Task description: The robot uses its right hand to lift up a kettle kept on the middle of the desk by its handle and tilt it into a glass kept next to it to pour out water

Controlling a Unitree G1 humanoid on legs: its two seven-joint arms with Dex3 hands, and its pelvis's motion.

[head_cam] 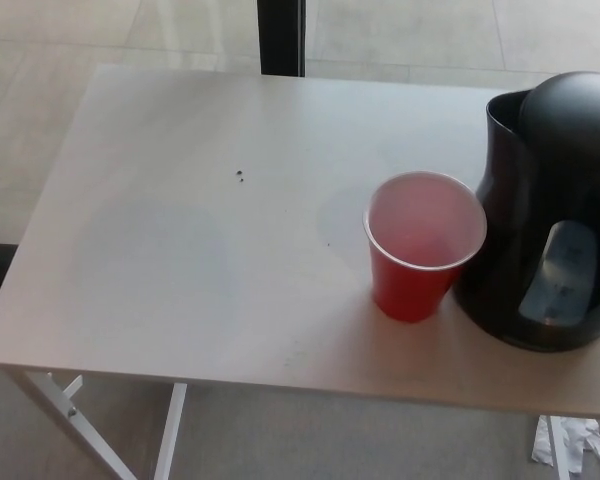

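A black kettle point(550, 210) stands upright on the white desk point(180, 250) at the right edge of the head view, its lid closed and its water window facing me. Its right side, where the handle may be, is cut off by the picture edge. A red plastic cup point(420, 245) stands upright just left of the kettle, touching or nearly touching it. The cup's inside looks pale pink; I cannot tell whether liquid is in it. Neither of my hands shows in the picture.
A black post point(281, 37) rises behind the desk's far edge. Two tiny dark specks point(240, 176) lie on the desk top. White desk legs point(80, 420) show below the front edge, and crumpled white paper point(570, 443) lies on the floor at lower right.
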